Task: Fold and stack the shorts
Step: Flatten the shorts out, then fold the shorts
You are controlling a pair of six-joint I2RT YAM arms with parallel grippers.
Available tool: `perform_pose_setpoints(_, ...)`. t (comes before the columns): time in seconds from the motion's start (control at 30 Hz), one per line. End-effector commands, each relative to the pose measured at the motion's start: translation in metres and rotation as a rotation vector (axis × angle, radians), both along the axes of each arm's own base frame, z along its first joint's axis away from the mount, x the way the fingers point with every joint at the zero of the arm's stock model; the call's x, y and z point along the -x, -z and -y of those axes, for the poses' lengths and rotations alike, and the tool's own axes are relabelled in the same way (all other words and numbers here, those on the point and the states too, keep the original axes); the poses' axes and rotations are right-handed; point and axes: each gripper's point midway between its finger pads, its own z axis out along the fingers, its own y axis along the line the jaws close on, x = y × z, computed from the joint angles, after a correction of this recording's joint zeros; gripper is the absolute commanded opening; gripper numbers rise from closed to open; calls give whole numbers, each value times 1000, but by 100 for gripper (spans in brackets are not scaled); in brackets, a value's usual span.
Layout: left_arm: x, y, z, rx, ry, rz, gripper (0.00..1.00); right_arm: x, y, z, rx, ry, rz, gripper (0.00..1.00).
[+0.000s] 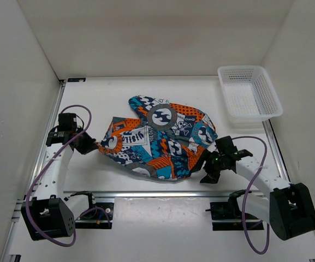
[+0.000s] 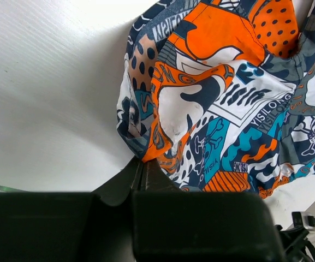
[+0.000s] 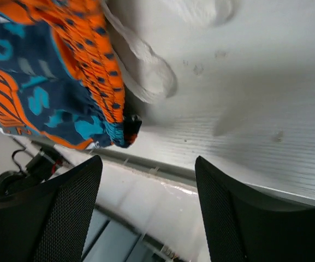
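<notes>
1. The left pincer [image 2: 144, 173] has its fingers pressed together on the left-hand edge of the shorts [image 2: 223, 98]; a fold of cloth is nipped at their tips.
2. The right pincer [image 3: 146, 164] stands wide open with nothing between its fingers [image 3: 64, 213]; a dark-hemmed corner of the shorts lies just ahead of the gap, apart from both fingers.
3. The shorts lie rumpled in the middle of the desk [image 1: 119, 98], spread out but not flat; the print is a busy patchwork of orange, teal, navy and white, with lettering, a skull and a grey ringed badge on top.
4. The cloth's near edge comes close to the metal rail [image 1: 162, 194]; bare desk shows on the far side and to the left.
5. A white mesh basket [image 1: 250, 93] sits in the far right corner, apart from the shorts; white walls close in both sides and the back.
</notes>
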Motion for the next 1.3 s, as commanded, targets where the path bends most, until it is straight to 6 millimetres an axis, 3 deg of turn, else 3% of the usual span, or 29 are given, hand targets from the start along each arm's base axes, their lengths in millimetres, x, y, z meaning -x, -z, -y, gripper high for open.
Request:
perform_pose_setpoints(0.0, -8, -8, -4, -23, -18, 43, 10, -12, -16, -29, -152, 14, 18, 73)
perform_pose_setpoints(0.13, -8, -8, -4, -23, -18, 43, 10, -13, -12, -42, -172, -2, -3, 72)
perform_pose_setpoints(0.33, -10, -14, -5, -25, -18, 63, 10, -23, 15, -46, -143, 5, -28, 54)
perform_pose_setpoints(0.43, -8, -13, -4, -24, -18, 54, 10, -34, 18, -48, -102, -23, 1, 30)
perform_pose_setpoints(0.47, -9, -16, -5, -25, -18, 63, 10, -50, 8, -52, -93, -33, 44, 8)
perform_pose_setpoints(0.5, -13, -23, -5, -27, -19, 81, 10, -53, 9, -44, -31, -30, 46, 0)
perform_pose_setpoints(0.6, -19, -42, -6, -30, -19, 121, 10, -74, -15, -32, 41, -47, 132, 0)
perform_pose_setpoints(0.63, -27, -60, -6, -34, -19, 157, 10, -92, -42, -32, 41, -63, 227, 0)
perform_pose_setpoints(0.7, -37, -79, -7, -37, -20, 194, 10, -111, -66, -20, 82, -53, 308, 0)
perform_pose_setpoints(0.73, -49, -110, -9, -44, -20, 268, 10, -111, -79, -13, 106, -58, 323, 0)
perform_pose_setpoints(0.77, -52, -119, -8, -44, -3, 269, 10, -129, -111, -9, 114, -71, 419, 0)
perform_pose_setpoints(0.8, -56, -134, -8, -47, -3, 296, 10, -134, -129, -6, 118, -79, 462, 0)
perform_pose_setpoints(0.83, -66, -171, -9, -63, 5, 376, 10, -133, -143, 2, 134, -84, 472, 0)
perform_pose_setpoints(0.87, -65, -187, -9, -66, 5, 395, 10, -145, -182, 1, 138, -126, 586, 0)
perform_pose_setpoints(0.9, -63, -209, -13, -73, -7, 440, 10, -146, -204, 3, 127, -145, 638, 0)
perform_pose_setpoints(0.93, -63, -251, -16, -90, -9, 539, 10, -138, -218, 5, 131, -180, 642, 0)
perform_pose_setpoints(0.97, -60, -271, -17, -90, -9, 587, 10, -137, -236, 5, 138, -232, 700, 0)
perform_pose_setpoints(1.0, -56, -289, -16, -96, -10, 630, 10, -136, -277, 8, 131, -236, 804, 0)
perform_pose_setpoints(1.03, -44, -327, -19, -116, -24, 735, 10, -127, -290, 11, 138, -250, 825, 0)
perform_pose_setpoints(1.13, -14, -381, -24, -171, -58, 891, 10, -98, -347, 11, 101, -322, 988, 0)
perform_pose_setpoints(1.17, 5, -409, -23, -191, -70, 979, 10, -89, -358, 10, 86, -342, 1024, 0)
perform_pose_setpoints(1.2, 12, -420, -26, -209, -92, 1011, 10, -77, -371, 12, 81, -364, 1076, 0)
perform_pose_setpoints(1.23, 31, -445, -24, -233, -98, 1090, 10, -65, -387, 14, 71, -364, 1111, 0)
perform_pose_setpoints(1.27, 39, -452, -25, -241, -107, 1112, 10, -58, -394, 15, 68, -375, 1138, 0)
